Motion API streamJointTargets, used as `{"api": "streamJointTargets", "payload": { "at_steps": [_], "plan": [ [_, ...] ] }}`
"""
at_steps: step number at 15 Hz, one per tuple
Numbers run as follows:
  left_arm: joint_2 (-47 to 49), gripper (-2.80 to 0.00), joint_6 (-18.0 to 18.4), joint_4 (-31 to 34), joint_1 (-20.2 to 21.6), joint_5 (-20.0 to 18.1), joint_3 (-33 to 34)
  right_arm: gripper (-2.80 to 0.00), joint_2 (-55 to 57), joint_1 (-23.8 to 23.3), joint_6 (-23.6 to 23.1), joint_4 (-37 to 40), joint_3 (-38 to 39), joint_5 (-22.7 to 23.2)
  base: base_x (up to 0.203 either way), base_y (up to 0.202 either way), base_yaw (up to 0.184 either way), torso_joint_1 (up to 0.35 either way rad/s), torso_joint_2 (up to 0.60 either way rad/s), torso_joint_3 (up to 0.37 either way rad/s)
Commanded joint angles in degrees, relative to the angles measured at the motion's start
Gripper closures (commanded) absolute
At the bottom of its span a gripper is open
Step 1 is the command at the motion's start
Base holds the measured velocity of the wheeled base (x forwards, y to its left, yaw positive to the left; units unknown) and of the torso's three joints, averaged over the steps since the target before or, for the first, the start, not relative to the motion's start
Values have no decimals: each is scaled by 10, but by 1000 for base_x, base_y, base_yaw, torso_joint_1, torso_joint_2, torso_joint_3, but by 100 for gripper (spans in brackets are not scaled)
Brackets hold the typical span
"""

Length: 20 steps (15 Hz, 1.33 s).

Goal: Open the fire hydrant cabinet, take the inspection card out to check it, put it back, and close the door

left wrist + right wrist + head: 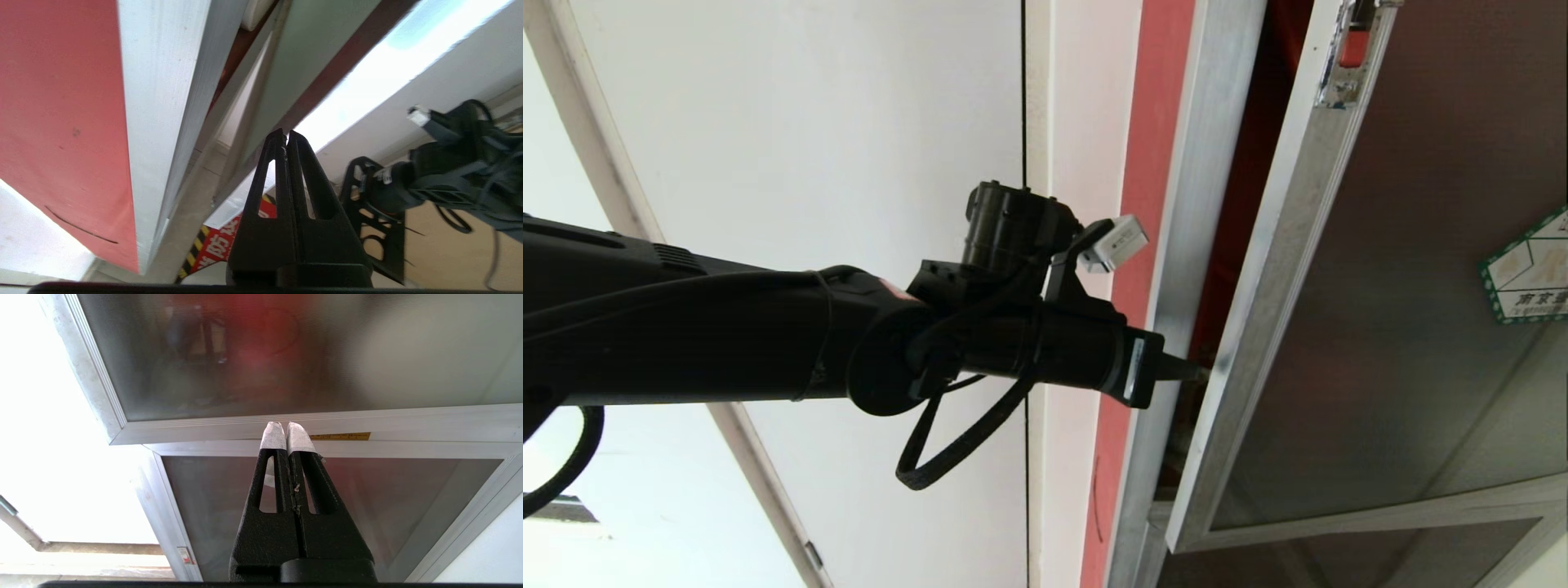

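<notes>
Poking into the gap at the door's edge, the left gripper (pixel 1196 371) has its two black fingers (pixel 304 163) pressed flat together, closed w/ nothing between them. Its tips sit right at the silver edge of the door (pixel 1282 269), between that edge and the silver frame of the fire hydrant cabinet (pixel 1188 204). The left arm reaches across from the left side of the head view, w/ a loose black cable looping under it.

The door is partly open. It swings out toward the robot, and a thin dark red strip of the cabinet's inside shows in the gap. The door's dark glass fills the right side of the head view. A white sticker w/ a green border (pixel 1531 273) is on the glass near the right edge, and a small red latch (pixel 1354 45) sits near the top of the door's frame. A red strip (pixel 1143 204) runs beside the cabinet frame, then a white wall (pixel 809 147).

The right gripper (pixel 286 428) is closed too, empty, w/ white tape on its tips. It points at the door's bottom rail (pixel 245 426), above a smaller dark glass pane (pixel 367 498). A small brass plate (pixel 341 436) is just beside its tips. It also shows in the left wrist view, well apart from the door's edge.

The inspection card can't be seen in any view.
</notes>
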Motion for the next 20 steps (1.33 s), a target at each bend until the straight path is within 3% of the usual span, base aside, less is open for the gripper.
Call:
{"api": "streamJointTargets", "payload": {
  "at_steps": [1, 5, 13, 18, 20],
  "plan": [
    [9, 0, 7, -2, -8, 8, -3, 0, 1, 0, 0, 0, 2, 0, 0, 0, 0, 0, 0, 0],
    [16, 0, 13, -31, -36, 52, -2, 0, 1, 0, 0, 0, 1, 0, 0, 0, 0, 0, 0, 0],
    [-14, 0, 15, -33, -68, 53, 24, 0, 1, 0, 0, 0, 2, 0, 0, 0, 0, 0, 0, 0],
    [-60, 0, 16, -33, -129, 55, 72, 0, 1, 0, 0, 0, 1, 0, 0, 0, 0, 0, 0, 0],
    [-64, 0, 16, -33, -158, 74, 75, 0, 1, 0, 0, 0, 2, 0, 0, 0, 0, 0, 0, 0]
  ]
}}
